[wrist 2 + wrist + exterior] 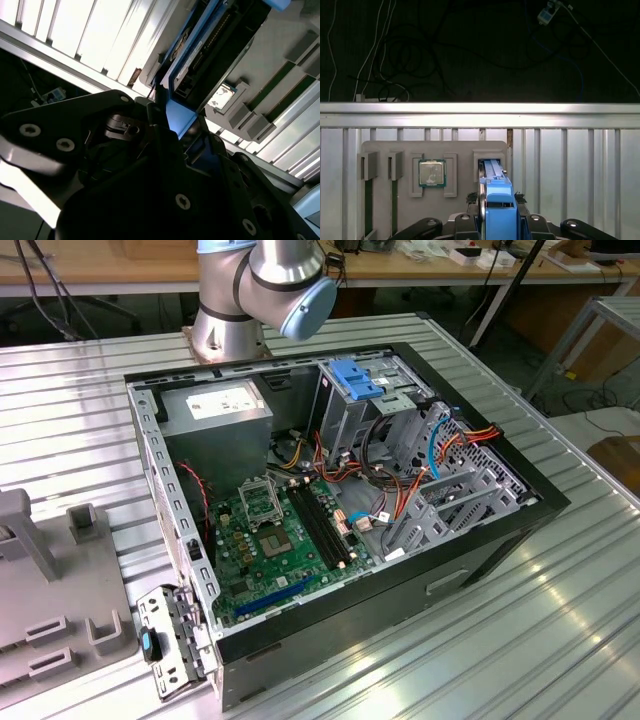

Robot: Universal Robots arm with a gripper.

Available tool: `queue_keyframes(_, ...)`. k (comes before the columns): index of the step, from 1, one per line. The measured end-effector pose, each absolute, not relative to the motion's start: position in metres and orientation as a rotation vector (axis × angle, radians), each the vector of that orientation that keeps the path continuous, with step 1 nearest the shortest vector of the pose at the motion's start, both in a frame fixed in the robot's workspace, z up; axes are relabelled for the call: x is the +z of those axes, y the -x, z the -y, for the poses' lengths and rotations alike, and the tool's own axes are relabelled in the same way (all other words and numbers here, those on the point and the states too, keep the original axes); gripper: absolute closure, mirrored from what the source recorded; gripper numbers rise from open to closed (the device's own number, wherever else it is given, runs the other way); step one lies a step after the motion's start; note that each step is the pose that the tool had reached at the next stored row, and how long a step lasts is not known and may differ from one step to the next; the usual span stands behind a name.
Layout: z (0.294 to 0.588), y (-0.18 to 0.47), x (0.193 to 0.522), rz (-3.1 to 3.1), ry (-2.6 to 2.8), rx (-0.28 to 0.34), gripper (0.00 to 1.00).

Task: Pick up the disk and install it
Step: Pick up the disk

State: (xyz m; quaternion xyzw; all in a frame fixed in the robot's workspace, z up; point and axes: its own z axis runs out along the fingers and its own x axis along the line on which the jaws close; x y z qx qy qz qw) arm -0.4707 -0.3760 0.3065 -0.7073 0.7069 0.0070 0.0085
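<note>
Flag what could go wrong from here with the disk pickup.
1. The disk stands on edge in a narrow slot of the grey tray, with the gripper around its blue rail. A tilted lift could bind it against the slot walls.
2. The CPU sits in the neighbouring pocket, so sideways drift might clip it.
3. In the exterior view, loose cables crowd the drive cage and could snag the disk during insertion.

Open computer case [400,592] on table [530,640]
</note>
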Motion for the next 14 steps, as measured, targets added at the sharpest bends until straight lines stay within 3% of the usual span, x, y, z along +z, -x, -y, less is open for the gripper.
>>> queue_keyframes(14,0.376,0.4707,0.3062,-2.209,2.21,0.022,0.63)
